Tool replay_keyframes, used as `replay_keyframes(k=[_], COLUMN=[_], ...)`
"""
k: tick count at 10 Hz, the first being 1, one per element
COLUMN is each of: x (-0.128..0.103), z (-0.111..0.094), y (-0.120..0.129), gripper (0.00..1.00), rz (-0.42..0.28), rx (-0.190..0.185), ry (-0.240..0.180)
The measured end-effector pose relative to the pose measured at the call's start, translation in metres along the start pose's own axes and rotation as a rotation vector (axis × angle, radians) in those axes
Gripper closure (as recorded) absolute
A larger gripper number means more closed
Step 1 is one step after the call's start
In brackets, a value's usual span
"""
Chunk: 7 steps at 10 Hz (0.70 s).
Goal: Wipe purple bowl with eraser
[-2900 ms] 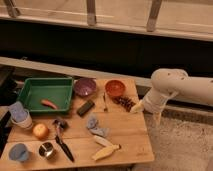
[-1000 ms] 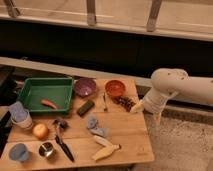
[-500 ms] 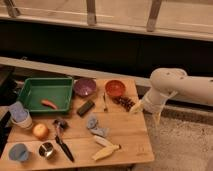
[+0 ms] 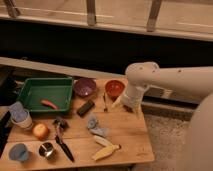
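Only the arm has shifted since the earlier frames: every object lies where it lay. At the far left of the wooden bench (image 4: 128,136) stand a blue cup (image 4: 18,152) and, above it, a pale stack of cups (image 4: 20,116), with an orange fruit (image 4: 40,131) and a small metal cup (image 4: 46,149) just beside them. The green tray (image 4: 44,80) sits at the back left and holds a reddish item (image 4: 48,104). A black-handled tool (image 4: 63,141) lies in front of the tray. The purple bowl (image 4: 85,87) stands just right of the tray, and the eraser (image 4: 85,107), a dark block, lies on the bench just in front of the bowl, apart from it. Further right are a blue-grey cloth (image 4: 95,126), a banana (image 4: 106,150), a thin utensil (image 4: 105,102) and an orange bowl (image 4: 114,88). The gripper (image 4: 131,105) hangs at the bench's right edge, beside the orange bowl and well apart from the eraser; it is open. The white arm (image 4: 167,80) reaches in from the right. Behind the bench runs a dark wall under a railing; grey floor (image 4: 167,137) lies to the right.
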State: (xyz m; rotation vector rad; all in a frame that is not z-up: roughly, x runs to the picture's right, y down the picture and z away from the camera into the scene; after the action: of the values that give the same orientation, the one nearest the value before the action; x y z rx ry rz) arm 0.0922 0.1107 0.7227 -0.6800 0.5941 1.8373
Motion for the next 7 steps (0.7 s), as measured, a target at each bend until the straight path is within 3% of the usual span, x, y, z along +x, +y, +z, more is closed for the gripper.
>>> replay_keyframes(k=[5,7], x=[0.000,0.005], z=[-0.008,-0.017], y=[0.134,0.172], gripper=[0.20,0.20], rz=[-0.193,-0.252], rx=[-0.017,-0.033], ry=[-0.020,-0.030])
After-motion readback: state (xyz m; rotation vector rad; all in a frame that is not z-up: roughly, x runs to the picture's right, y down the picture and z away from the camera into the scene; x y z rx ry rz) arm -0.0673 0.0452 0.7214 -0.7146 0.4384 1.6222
